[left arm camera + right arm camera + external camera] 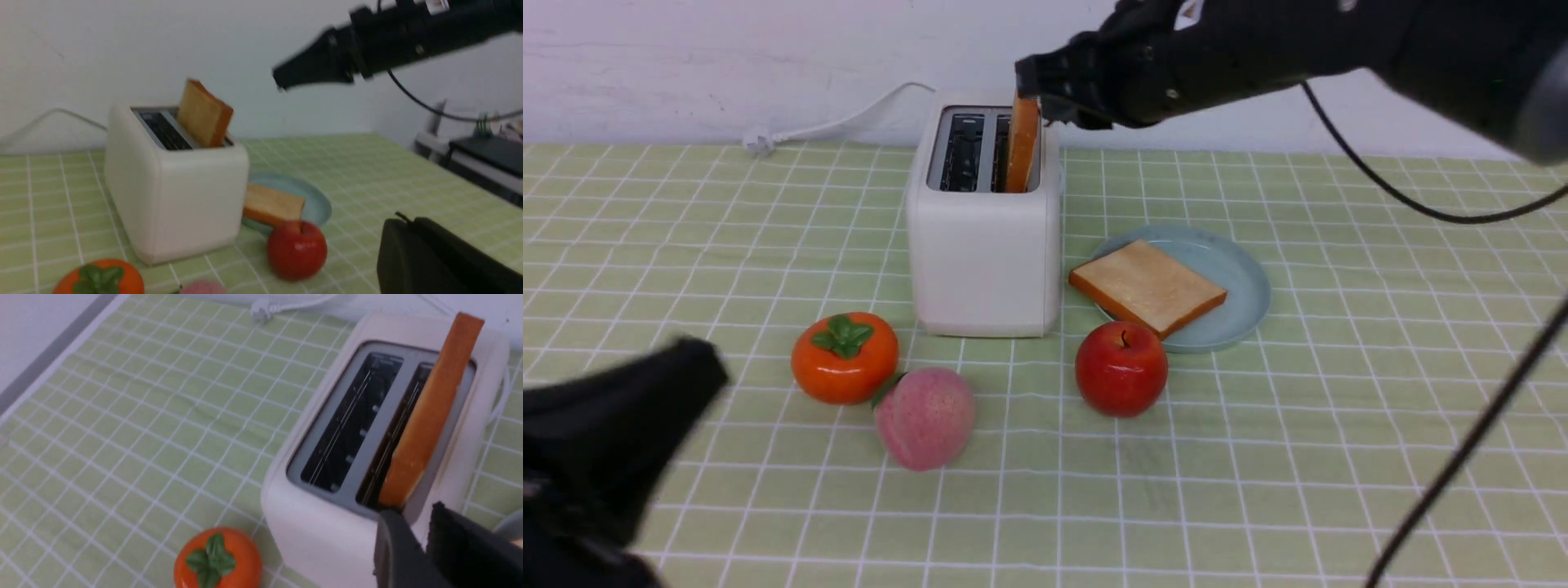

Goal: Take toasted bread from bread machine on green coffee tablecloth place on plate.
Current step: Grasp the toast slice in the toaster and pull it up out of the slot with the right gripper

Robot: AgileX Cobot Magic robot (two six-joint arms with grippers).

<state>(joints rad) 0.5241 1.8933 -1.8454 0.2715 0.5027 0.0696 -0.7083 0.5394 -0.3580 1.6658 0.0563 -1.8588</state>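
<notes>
Jaws slightly parted on the right gripper (1036, 86), gripping nothing, hovering just above the upright toast slice (1022, 145) leaning in the bread machine's (984, 245) right-hand slot. Left gripper (398, 245) pinched closed, well above the green tablecloth (1258, 457). Second toast slice (1147, 286) already flat on the plate (1245, 298), right beside the bread machine.

A plain white wall (727, 65) stands right behind the far edge of the bench (1339, 506), and the light on it is soft and even. Past the bench's far right corner, well apart, sits a blurry pale shelf (470, 168) with a flat dark thing (490, 149) on it.
</notes>
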